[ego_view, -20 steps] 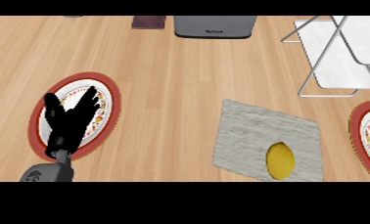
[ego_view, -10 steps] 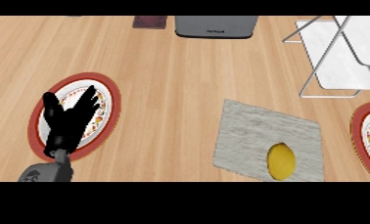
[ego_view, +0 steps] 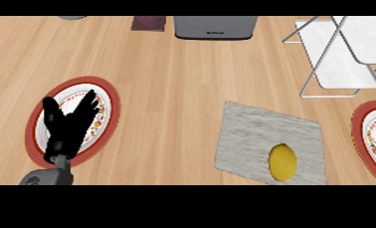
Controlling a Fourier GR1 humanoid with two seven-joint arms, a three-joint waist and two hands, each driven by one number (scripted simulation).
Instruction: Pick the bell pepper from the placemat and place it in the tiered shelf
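Bell pepper (ego_view: 283, 161), yellow, lies on the grey placemat (ego_view: 257, 135) at lower right of the frame, near the mat's lower edge. Nothing touches it.

Tiered shelf (ego_view: 334, 55), white with a thin metal frame, stands at upper right, well apart from the pepper. No pepper shows on the part of it in view.

Left hand (ego_view: 67, 128) at lower left, over a red-rimmed plate (ego_view: 88, 83), fingers straight and spread, pointing up-frame, holding nothing. Reads as resting. Right hand shows nowhere in the frame.

A second red-rimmed plate (ego_view: 365, 131) cuts in at the right edge, just beside the mat. Grey appliance (ego_view: 215, 26) and a dark flat item (ego_view: 149, 23) sit along the top of the tabletop (ego_view: 176, 82).

Judgement: pepper is on the mat and unheld, so the pick stands open. The next move calls for a hand coming over the lower-right mat, fingers open wide enough to close round the pepper's rounded body, then a lift and carry up-frame, clearing the shelf's frame bars.
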